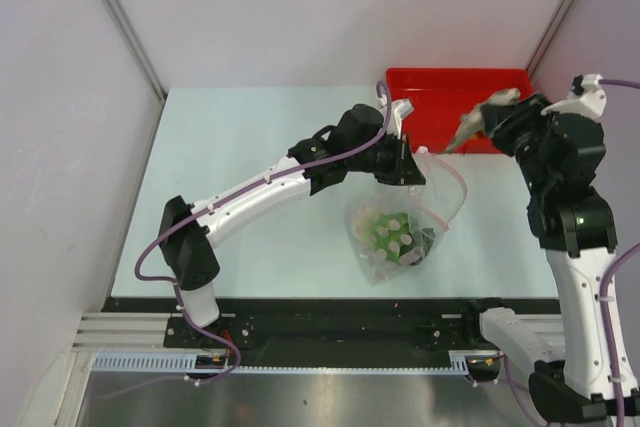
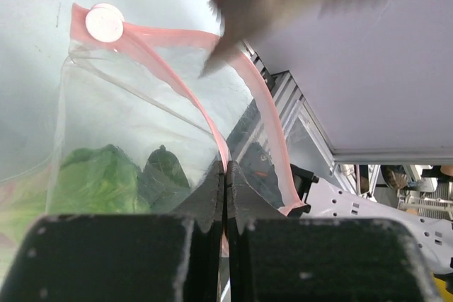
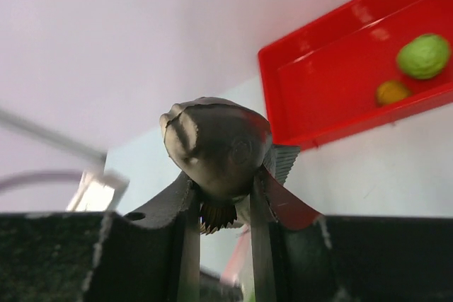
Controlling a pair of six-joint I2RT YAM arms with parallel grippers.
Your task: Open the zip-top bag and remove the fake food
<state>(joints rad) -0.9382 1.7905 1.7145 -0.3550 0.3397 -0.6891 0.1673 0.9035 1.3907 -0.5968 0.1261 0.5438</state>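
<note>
The clear bag (image 1: 441,194) sits near the middle of the pale counter (image 1: 250,147), just in front of the red tray (image 1: 440,107). Its mouth is raised toward the tray and its filled end points at the near edge. The left pincer (image 2: 225,175) is closed on the pink zip strip (image 2: 170,68), pinching one lip of the mouth between its dark fingers. The other lip bows away from it, so the mouth stands open in a loop. A small white disc (image 2: 105,22) sits on the strip at its far corner. A leafy green lettuce piece (image 2: 99,178) shows through the plastic, with darker green beside it. From above, the contents look like a green clump with pale round spots (image 1: 395,237). The right pincer (image 3: 225,189) is clamped on the grey fish (image 1: 480,122), its fingers pressing both sides of the body, with the fish's rounded head and a toothed edge showing between them. It is held off the counter and, seen from above, appears over the tray's near right part, its tail reaching to the bag's open mouth. A light green round fruit (image 3: 423,56) and a smaller orange one (image 3: 391,92) lie in the tray, near each other.
</note>
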